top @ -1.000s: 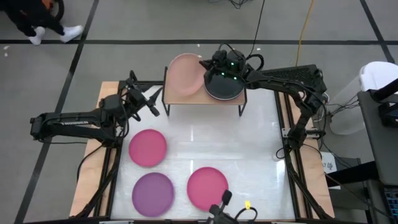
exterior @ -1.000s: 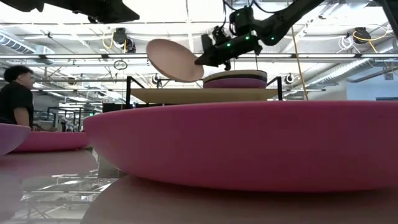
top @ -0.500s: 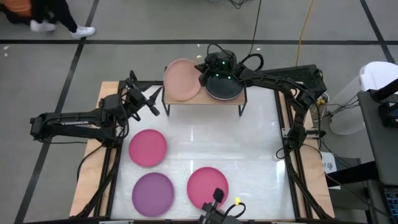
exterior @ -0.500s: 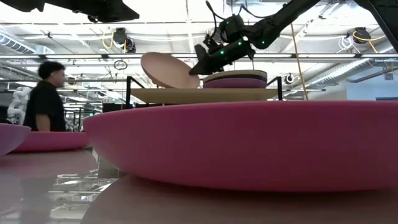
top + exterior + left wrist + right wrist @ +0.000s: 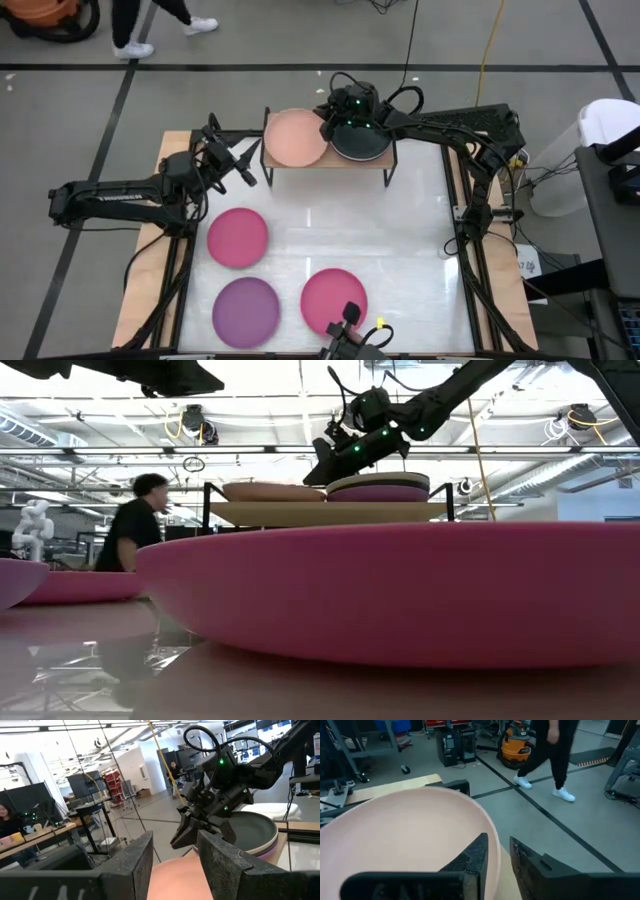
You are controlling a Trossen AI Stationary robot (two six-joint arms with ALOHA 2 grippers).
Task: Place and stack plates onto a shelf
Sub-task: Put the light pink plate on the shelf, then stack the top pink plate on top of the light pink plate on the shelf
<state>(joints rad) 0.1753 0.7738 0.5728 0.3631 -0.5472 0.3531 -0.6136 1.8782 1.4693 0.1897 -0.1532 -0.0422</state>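
The salmon plate [image 5: 294,139] lies flat on the left half of the light-wood shelf [image 5: 335,165], beside a stack topped by a dark grey plate [image 5: 361,141] with purple and beige plates under it [image 5: 380,491]. My right gripper [image 5: 325,127] is at the salmon plate's right rim, between the two, opening on that rim. Two magenta plates [image 5: 237,237] [image 5: 333,299] and a purple plate [image 5: 246,311] rest on the white table. My left gripper [image 5: 232,165] waits open at the table's left side, left of the shelf. My right gripper is letting go of the salmon plate's rim [image 5: 495,837] on the side toward the grey stack. One finger [image 5: 476,854] lies over the plate's inside and the other [image 5: 532,865] outside the rim. The fingers slant down from the right. The plate rests flat on the shelf [image 5: 330,513].
The shelf stands at the table's far edge on thin black legs [image 5: 389,176]. The three loose plates fill the table's near left and middle; the right half of the white top [image 5: 410,240] is bare. A person [image 5: 130,525] walks in the room behind.
My right gripper has moved down and a little toward the table's left. The salmon plate, tilted with its left side raised a second ago, has come down flat on the shelf's left half. A person has walked past behind the table.
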